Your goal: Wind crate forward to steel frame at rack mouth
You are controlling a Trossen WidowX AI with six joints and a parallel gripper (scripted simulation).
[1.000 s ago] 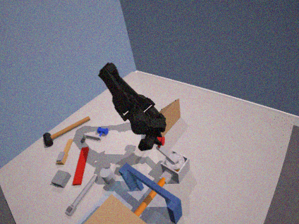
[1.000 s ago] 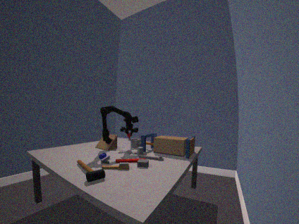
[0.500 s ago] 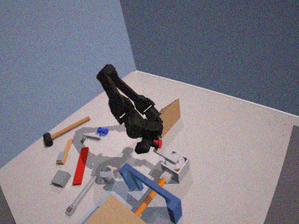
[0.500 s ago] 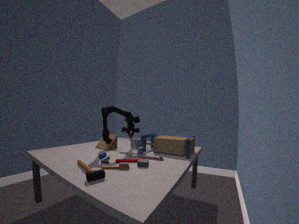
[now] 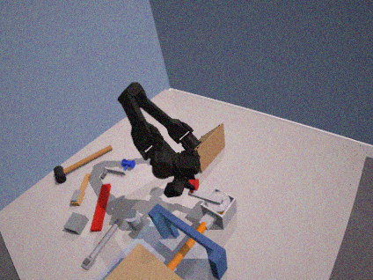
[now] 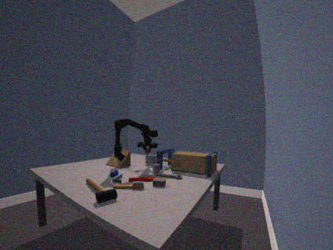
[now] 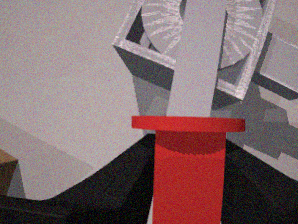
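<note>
My gripper (image 5: 188,185) (image 6: 147,148) (image 7: 184,144) is shut on the red grip (image 5: 193,182) (image 7: 188,189) of the winch handle. The handle's flat grey arm (image 5: 206,196) (image 7: 197,63) reaches from the grip to the top of the grey hand winch (image 5: 221,212) (image 6: 150,159) (image 7: 160,12), with its far end over the middle of the ribbed drum. I cannot tell whether the key sits in the hole. An orange strap (image 5: 186,247) runs from the winch through the blue steel frame (image 5: 193,231) (image 6: 160,156) to the tan crate (image 5: 138,265) (image 6: 190,162).
A tan wooden wedge (image 5: 212,145) (image 6: 119,160) stands behind the arm. Left of the winch lie a black-headed hammer (image 5: 81,163) (image 6: 103,193), a red bar (image 5: 101,207), a small blue part (image 5: 127,164), a grey block (image 5: 76,223) and a grey rod (image 5: 98,252).
</note>
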